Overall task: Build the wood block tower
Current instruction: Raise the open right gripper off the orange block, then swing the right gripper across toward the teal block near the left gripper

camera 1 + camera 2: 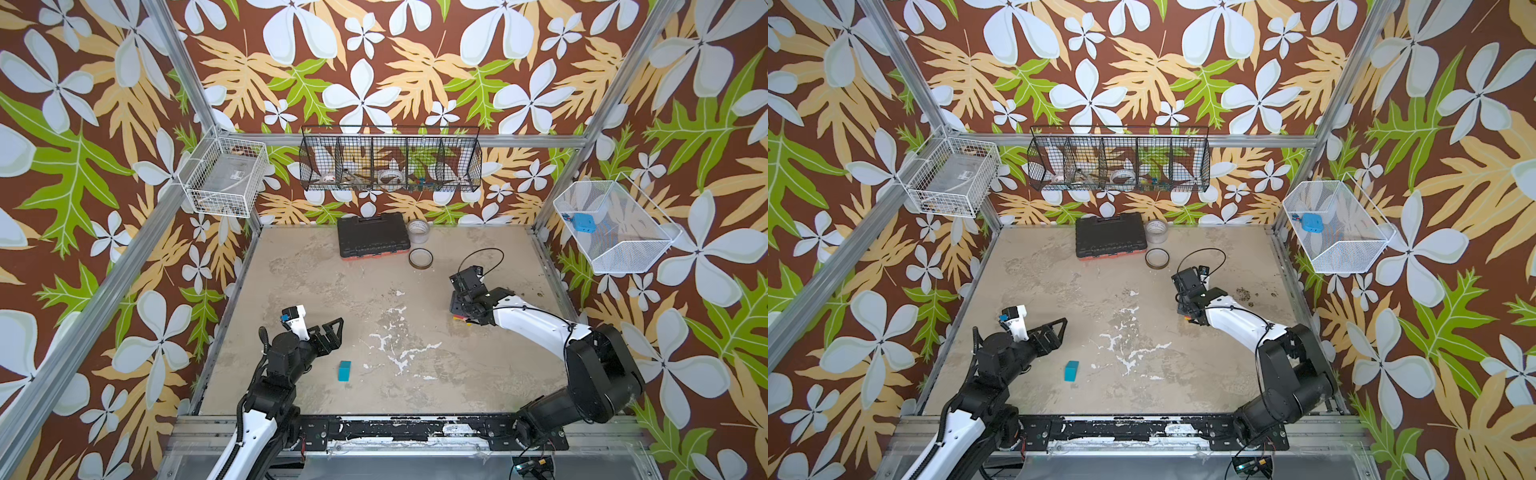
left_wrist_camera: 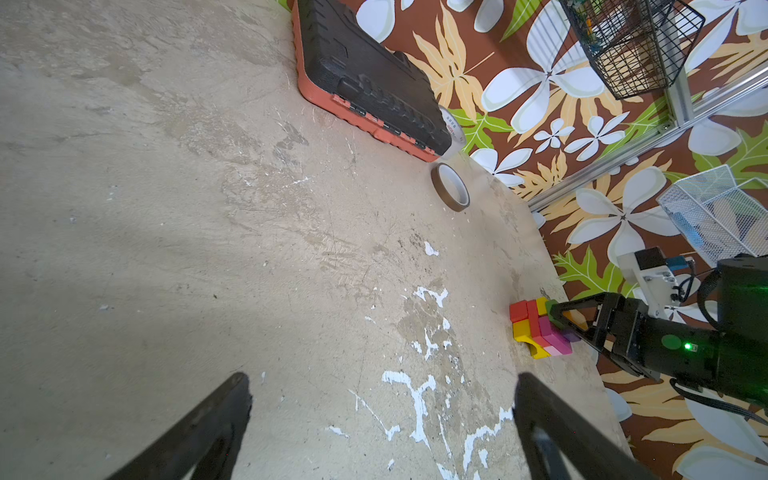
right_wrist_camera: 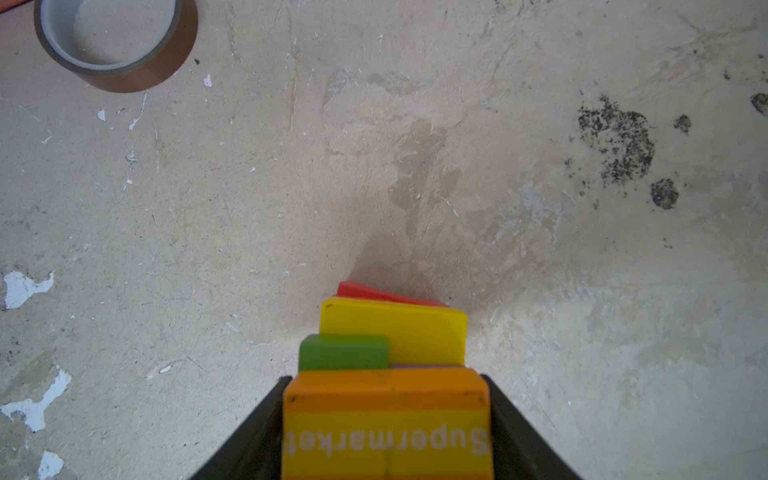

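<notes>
On the table (image 1: 316,274) the right arm (image 1: 536,322) bends low, reaching over the right side. Its right gripper (image 3: 385,377) pinches an orange block (image 3: 386,415) at the tower (image 2: 540,332). The left gripper (image 2: 382,377) hangs spread wide, nothing inside, near a teal block (image 1: 344,370).

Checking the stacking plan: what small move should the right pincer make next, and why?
Probably lower the right pincer slightly: its jaws clamp the Supermarket block over the tower's green block and yellow block, and whether it rests on them cannot be told.
</notes>
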Tool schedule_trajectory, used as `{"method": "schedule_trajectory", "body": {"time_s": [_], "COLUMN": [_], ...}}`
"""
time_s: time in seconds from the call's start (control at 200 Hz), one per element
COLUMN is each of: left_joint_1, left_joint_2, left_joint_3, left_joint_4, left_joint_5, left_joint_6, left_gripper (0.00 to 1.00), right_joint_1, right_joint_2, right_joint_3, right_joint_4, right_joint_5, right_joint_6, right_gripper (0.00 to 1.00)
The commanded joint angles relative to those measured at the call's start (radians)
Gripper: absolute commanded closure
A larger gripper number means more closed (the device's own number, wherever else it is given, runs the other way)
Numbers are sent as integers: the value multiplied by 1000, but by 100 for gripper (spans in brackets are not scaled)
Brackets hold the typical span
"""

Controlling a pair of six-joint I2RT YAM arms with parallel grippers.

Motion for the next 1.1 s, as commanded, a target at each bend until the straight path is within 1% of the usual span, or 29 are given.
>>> {"method": "schedule_trajectory", "body": {"time_s": [0.0,0.21,0.321,0.411,0.461,0.521,0.596,0.656,0.717,0.827,0.907,1.002,1.097], "left_joint_1": [0,0,0,0,0,0,0,0,0,0,1,1,1], "left_joint_2": [0,3,4,2,3,3,5,10,19,53,78,81,53], "left_joint_3": [-2,0,2,5,8,14,23,35,48,71,91,106,114], "left_joint_4": [25,26,19,7,-3,-19,-44,-66,-87,-125,-163,-202,-243], "left_joint_5": [1,-5,-16,-41,-55,-83,-120,-154,-187,-244,-295,-343,-398], "left_joint_6": [0,0,-6,-13,-17,-24,-31,-34,-41,-58,-71,-84,-101], "left_gripper": [0,0,0,0,0,0,0,0,0,0,0,0,0], "right_joint_1": [1,3,14,52,98,181,330,439,529,668,754,804,815], "right_joint_2": [0,-72,-160,-260,-318,-375,-390,-354,-272,-71,94,249,340], "right_joint_3": [11,22,32,31,25,11,8,22,42,136,229,349,387], "right_joint_4": [-1,-41,-78,-83,-61,-5,63,93,126,141,126,72,83], "right_joint_5": [7,1,-11,-7,-7,-2,25,53,55,50,72,87,51], "right_joint_6": [-10,-19,-21,-24,-37,-66,-95,-92,-73,-2,17,57,90], "right_gripper": [29,9,5,1,0,0,0,0,0,0,0,0,0]}}
